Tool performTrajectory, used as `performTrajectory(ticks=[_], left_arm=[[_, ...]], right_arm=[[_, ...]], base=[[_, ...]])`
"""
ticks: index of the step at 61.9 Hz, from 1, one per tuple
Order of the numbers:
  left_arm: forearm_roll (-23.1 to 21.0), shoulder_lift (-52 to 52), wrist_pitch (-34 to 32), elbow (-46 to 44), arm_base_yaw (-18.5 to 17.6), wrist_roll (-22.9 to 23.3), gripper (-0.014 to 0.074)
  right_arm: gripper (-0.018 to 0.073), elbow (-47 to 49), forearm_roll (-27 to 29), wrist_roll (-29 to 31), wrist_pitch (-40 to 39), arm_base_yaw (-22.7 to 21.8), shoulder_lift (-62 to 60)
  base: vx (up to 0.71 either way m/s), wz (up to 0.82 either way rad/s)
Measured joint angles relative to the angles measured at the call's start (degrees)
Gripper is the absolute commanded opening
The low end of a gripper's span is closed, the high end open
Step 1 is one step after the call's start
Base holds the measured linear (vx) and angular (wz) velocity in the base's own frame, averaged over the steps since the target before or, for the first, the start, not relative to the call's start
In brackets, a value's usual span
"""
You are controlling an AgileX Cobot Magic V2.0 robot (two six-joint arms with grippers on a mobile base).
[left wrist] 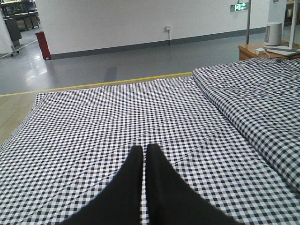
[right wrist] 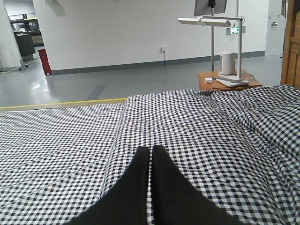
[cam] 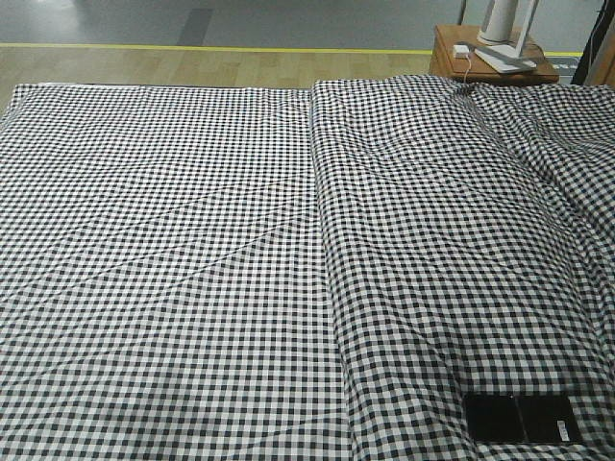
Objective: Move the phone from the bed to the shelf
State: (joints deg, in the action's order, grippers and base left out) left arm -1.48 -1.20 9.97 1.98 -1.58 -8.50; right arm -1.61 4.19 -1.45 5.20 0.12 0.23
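Note:
The phone, a flat glossy black slab with a seam across its middle, lies flat on the gingham bed near the front right corner of the front view. Neither gripper shows in that view. In the left wrist view my left gripper hovers over the bed's left half, its black fingers shut with only a thin slit between them and nothing held. My right gripper is likewise shut and empty, above the bed close to the lengthwise fold. The phone is out of both wrist views. The shelf is in view beyond the bed's far right corner.
The shelf, a small brown side table, stands beyond the bed's far right corner, carrying a white lamp base and a small white adapter. In the right wrist view the lamp's arm reaches over it. Grey floor with a yellow line lies beyond the bed.

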Motion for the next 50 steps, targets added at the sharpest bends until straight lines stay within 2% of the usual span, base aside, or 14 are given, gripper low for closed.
performTrajectory(ticks=[50], left_arm=[[0.0, 0.0, 0.0, 0.0, 0.0, 0.0, 0.0001]], right_arm=[[-0.001, 0.0, 0.0, 0.0, 0.0, 0.0, 0.0]], base=[[0.0, 0.0]])
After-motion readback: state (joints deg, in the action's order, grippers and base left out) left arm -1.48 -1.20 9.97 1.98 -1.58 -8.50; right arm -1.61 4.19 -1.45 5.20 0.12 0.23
